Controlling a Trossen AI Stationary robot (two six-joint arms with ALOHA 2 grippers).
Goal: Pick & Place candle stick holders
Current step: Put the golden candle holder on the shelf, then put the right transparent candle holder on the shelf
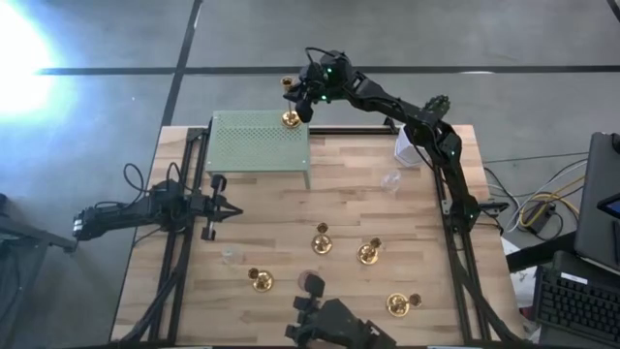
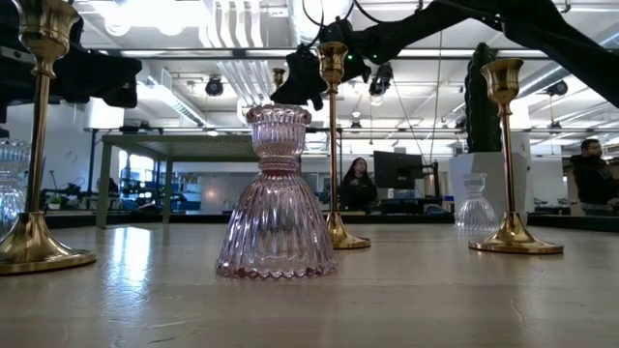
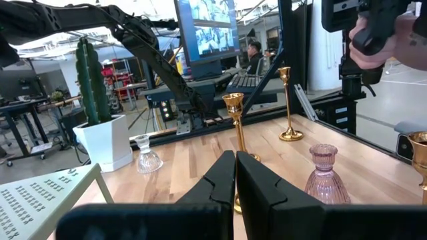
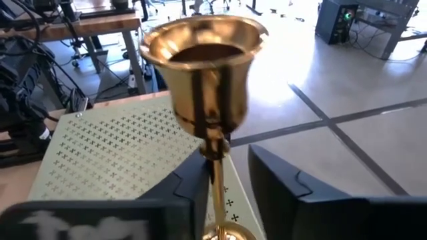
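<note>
A tall gold candle stick holder (image 1: pixel 290 102) stands upright with its round base on the far right corner of a green perforated platform (image 1: pixel 254 143). My right gripper (image 1: pixel 308 97) reaches in from the right at stem height and is open, with the thin stem (image 4: pixel 215 167) between its fingers under the gold cup (image 4: pixel 203 60). My left gripper (image 1: pixel 215 206) waits shut at the table's left side. Several more gold holders (image 1: pixel 322 242) stand on the wooden table, along with a pink glass one (image 2: pixel 278 193) and a clear glass one (image 1: pixel 390 179). My right gripper has one finger (image 4: pixel 190 190) right beside the holder's stem (image 4: pixel 215 175), and I cannot tell whether it touches. The other finger (image 4: pixel 293 193) stands clear of the stem. The fingers come nearly level from the table's right side. The holder rests upright on the platform by its own base (image 4: pixel 223 233).
A white pot with a green cactus (image 1: pixel 407 145) stands at the far right of the table. Black frame rails run along both sides. A dark camera mount (image 1: pixel 329 325) sits at the near edge. People sit in the room beyond.
</note>
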